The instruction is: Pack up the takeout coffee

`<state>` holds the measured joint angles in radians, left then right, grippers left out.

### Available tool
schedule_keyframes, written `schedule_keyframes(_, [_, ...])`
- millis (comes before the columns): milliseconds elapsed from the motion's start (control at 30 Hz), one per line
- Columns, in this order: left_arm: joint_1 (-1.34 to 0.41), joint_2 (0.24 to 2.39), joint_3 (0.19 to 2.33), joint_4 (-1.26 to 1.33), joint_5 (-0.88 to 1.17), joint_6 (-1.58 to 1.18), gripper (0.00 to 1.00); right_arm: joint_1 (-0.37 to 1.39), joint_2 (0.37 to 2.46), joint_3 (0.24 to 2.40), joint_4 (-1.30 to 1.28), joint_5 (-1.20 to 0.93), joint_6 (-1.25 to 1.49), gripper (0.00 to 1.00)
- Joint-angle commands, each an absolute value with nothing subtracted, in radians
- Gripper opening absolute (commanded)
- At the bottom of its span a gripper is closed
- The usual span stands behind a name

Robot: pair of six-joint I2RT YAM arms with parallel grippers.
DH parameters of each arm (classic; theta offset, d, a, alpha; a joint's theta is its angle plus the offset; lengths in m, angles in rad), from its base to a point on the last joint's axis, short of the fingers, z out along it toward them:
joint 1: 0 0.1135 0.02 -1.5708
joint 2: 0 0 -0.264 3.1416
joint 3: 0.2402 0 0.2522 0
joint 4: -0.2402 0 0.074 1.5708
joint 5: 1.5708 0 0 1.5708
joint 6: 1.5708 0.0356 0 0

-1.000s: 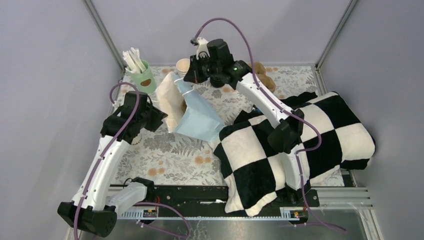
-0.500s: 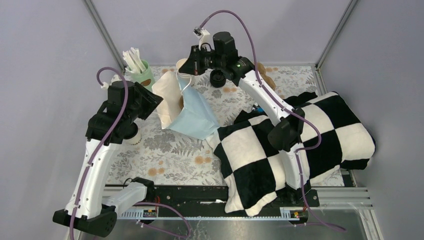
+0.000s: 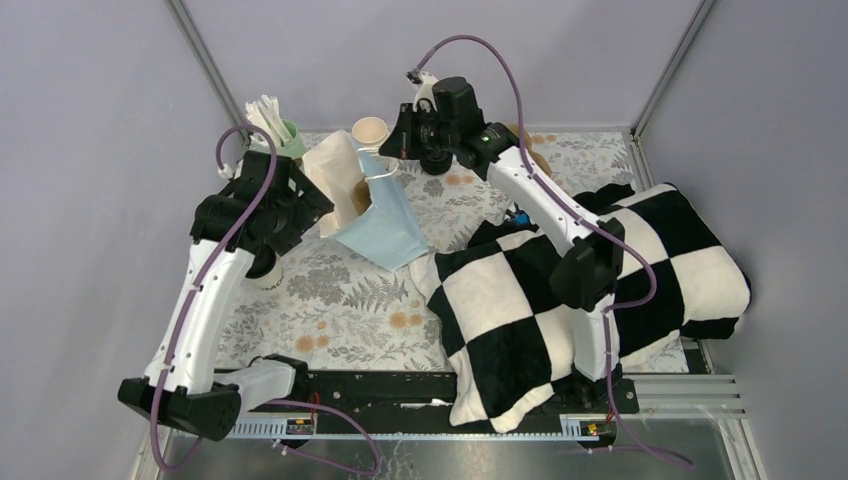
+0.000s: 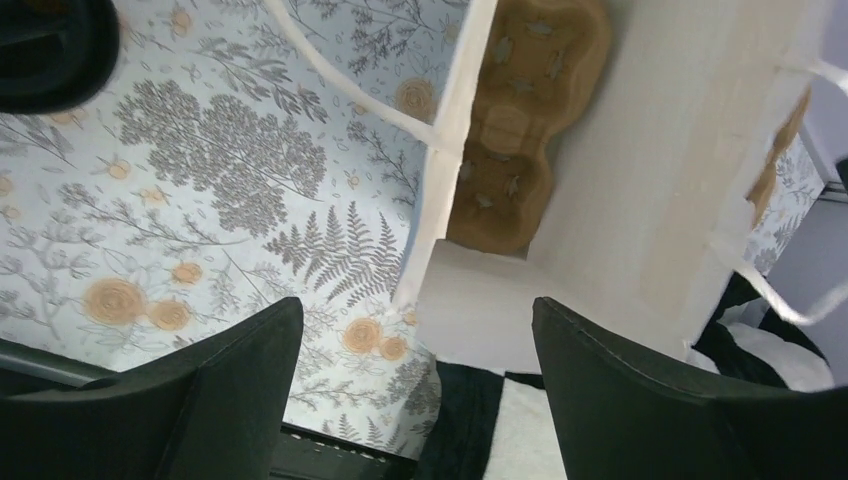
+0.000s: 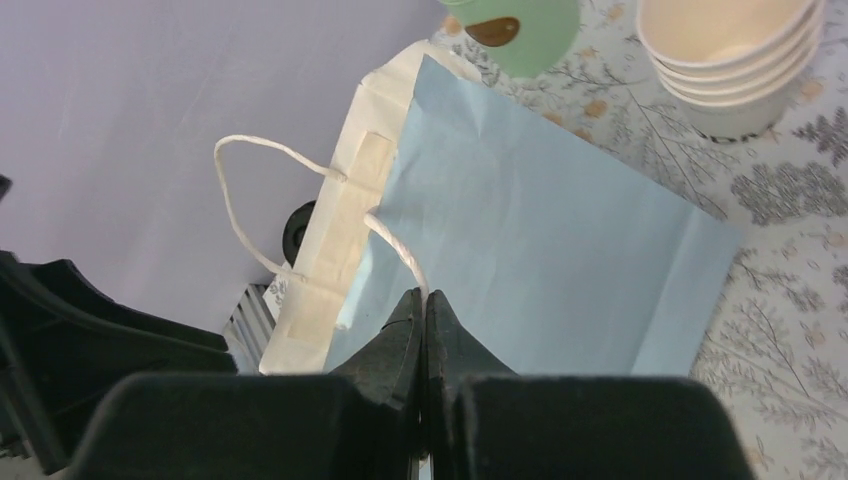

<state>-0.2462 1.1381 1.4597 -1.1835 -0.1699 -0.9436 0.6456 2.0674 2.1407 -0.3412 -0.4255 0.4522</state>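
The takeout coffee (image 3: pixel 263 271) is a cream cup standing under my left forearm, mostly hidden. Its black lid (image 4: pixel 45 45) fills the top-left corner of the left wrist view. A blue paper bag (image 3: pixel 388 228) with a cream inside stands upright, mouth up. A brown pulp cup carrier (image 4: pixel 520 120) sits inside it. My left gripper (image 3: pixel 303 205) is open and empty just outside the bag's mouth (image 4: pixel 415 340). My right gripper (image 3: pixel 394 150) is shut on the bag's white string handle (image 5: pixel 395 245) and holds it up (image 5: pixel 425 297).
A stack of nested cream cups (image 3: pixel 370 131) and a mint-green cup of white sticks (image 3: pixel 283 140) stand at the back. A black-and-white checked pillow (image 3: pixel 600 290) covers the right side. Brown lumps (image 3: pixel 530 160) lie at the back right. The frame posts close in the rear corners.
My left gripper rose, then came in towards the bag's mouth. My right gripper moved right and back with the handle, pulling the bag's top edge that way.
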Motion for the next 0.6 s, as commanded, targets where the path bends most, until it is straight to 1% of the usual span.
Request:
schedule_keyframes(0, [-0.239,1.181,1.459,-1.175,-0.093,-1.028,0.87,0.64,1.931,2.075,-0.328,-0.285,0.509,0.0])
schedule_keyframes(100, [-0.237,1.198,1.426,-1.173,0.017,-1.136,0.86,0.64,1.915,2.047,-0.315,-0.269,0.52,0.0])
schedule_keyframes(233, [-0.237,1.194,1.335,-1.128,0.232,-1.3,0.86,0.642,1.92,2.061,-0.333,-0.258,0.515,0.0])
schedule_keyframes(367, [-0.238,1.174,1.288,-1.028,0.299,-1.44,0.96,0.65,1.922,2.07,-0.339,-0.24,0.506,0.0])
schedule_keyframes(400, [-0.237,1.171,1.263,-1.007,0.321,-1.477,0.96,0.655,1.922,2.071,-0.339,-0.23,0.499,0.0])
schedule_keyframes(467, [-0.243,1.172,1.226,-0.969,0.338,-1.542,0.92,0.667,1.92,2.072,-0.339,-0.214,0.485,0.0])
schedule_keyframes(567, [-0.252,1.168,1.209,-0.96,0.3,-1.62,0.81,0.681,1.918,2.075,-0.344,-0.192,0.473,0.0])
